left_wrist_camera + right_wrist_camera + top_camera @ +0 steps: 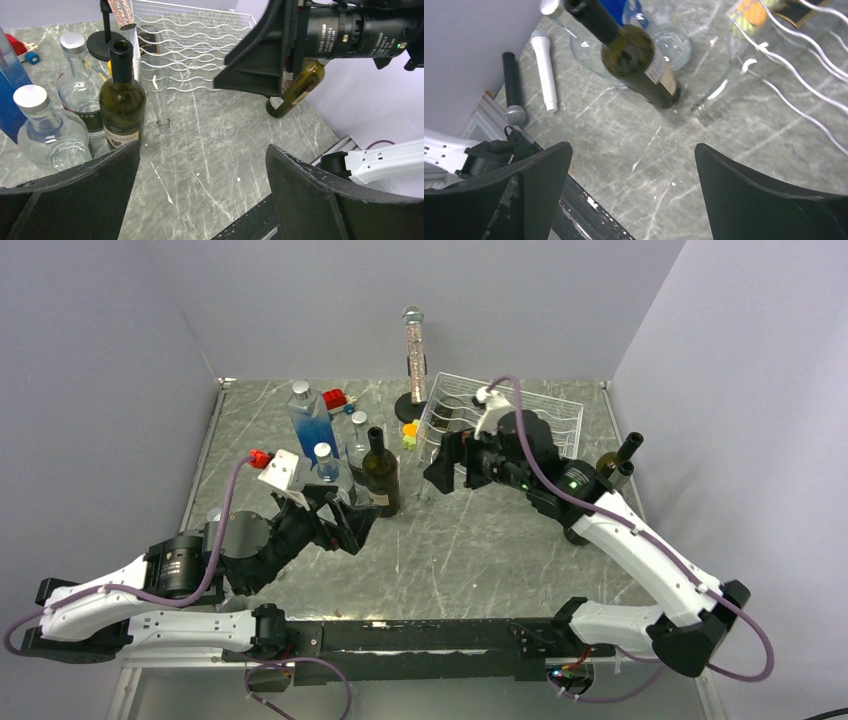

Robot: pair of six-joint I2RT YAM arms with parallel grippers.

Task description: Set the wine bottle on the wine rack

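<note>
The wine bottle [381,475] is dark green with a cream label and stands upright mid-table; it also shows in the left wrist view [121,95] and the right wrist view [634,55]. The white wire wine rack [545,418] lies at the back right, partly hidden by my right arm, and shows in the left wrist view [195,35]. My left gripper [355,523] is open and empty, just left of and in front of the bottle. My right gripper [443,462] is open and empty, raised to the right of the bottle. Both show open in their wrist views [202,150] [633,147].
A clear tall glass [425,475] stands between the bottle and the rack. Clear bottles [325,465] and a blue bottle [310,420] crowd the bottle's left. Two dark bottles [620,465] stand at the right edge. A glitter tube on a stand [413,355] is behind. Microphones [546,67] lie front left.
</note>
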